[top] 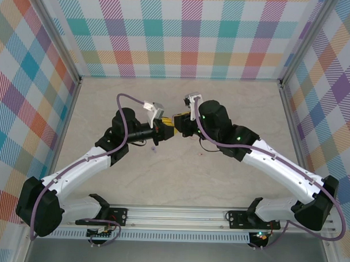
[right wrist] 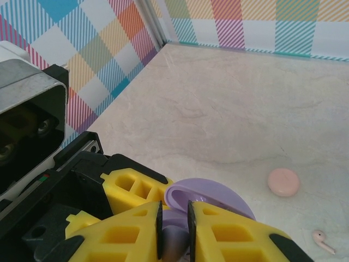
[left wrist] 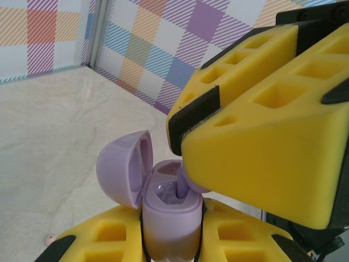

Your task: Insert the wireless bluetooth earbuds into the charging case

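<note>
our left claw (left wrist: 172, 243) clamps the open purple case (left wrist: 170, 215); our right claw (right wrist: 174, 229), at its 2 o'clock, pinches a purple earbud (left wrist: 181, 184), stem in the case's well.

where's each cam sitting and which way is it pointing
top external: above and behind the bases, looking down on the table; both arms show, left gripper and right gripper meeting mid-table.
left wrist: low, looking along its own fingers holding the open purple case; right gripper opposite.
right wrist: looking down over its own fingers pinching the purple earbud.
shared: both wrist views show the purple case.
</note>
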Available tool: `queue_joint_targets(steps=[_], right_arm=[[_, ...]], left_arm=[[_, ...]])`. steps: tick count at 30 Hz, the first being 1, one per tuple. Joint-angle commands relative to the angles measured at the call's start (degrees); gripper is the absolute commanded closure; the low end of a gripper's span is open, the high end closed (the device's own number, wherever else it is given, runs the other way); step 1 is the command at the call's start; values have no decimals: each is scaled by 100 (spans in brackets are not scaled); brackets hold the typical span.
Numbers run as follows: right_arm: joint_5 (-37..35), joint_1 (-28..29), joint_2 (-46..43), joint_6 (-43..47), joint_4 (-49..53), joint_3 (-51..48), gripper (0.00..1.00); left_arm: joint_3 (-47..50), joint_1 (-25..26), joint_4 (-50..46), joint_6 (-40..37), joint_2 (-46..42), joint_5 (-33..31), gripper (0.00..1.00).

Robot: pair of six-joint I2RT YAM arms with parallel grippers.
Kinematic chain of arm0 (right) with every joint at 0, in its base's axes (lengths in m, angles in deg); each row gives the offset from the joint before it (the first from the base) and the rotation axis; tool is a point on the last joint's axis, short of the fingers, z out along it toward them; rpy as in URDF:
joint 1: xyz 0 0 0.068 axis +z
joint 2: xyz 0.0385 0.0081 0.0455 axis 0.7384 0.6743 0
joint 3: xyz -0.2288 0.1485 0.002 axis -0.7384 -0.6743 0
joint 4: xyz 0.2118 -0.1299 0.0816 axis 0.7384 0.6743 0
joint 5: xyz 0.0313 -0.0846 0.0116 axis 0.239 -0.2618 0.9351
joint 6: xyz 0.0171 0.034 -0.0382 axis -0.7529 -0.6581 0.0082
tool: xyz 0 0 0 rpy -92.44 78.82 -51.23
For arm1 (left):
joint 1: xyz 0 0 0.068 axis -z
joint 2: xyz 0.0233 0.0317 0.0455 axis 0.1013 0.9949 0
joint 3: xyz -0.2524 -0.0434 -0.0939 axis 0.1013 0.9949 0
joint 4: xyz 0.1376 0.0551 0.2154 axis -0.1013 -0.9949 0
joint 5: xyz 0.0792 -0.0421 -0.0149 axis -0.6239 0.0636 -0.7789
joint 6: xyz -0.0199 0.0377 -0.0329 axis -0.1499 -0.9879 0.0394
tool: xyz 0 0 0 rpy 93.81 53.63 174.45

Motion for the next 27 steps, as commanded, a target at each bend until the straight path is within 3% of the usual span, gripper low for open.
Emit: queue_joint_targets(steps=[1, 10, 21, 27], right_arm=[[-327, -108, 40, -127, 193, 183, 81], [-364, -187, 41, -252, 363, 209, 82], [423, -198, 146, -67, 344, 446, 77], [-93, -193, -123, -93, 369, 331, 74]], left_arm=[[34, 65, 241, -170, -225, 273, 86], [67, 65, 212, -250, -278, 172, 87], [64, 60, 146, -267, -210, 178, 87], [76, 60, 111, -301, -236, 105, 87]])
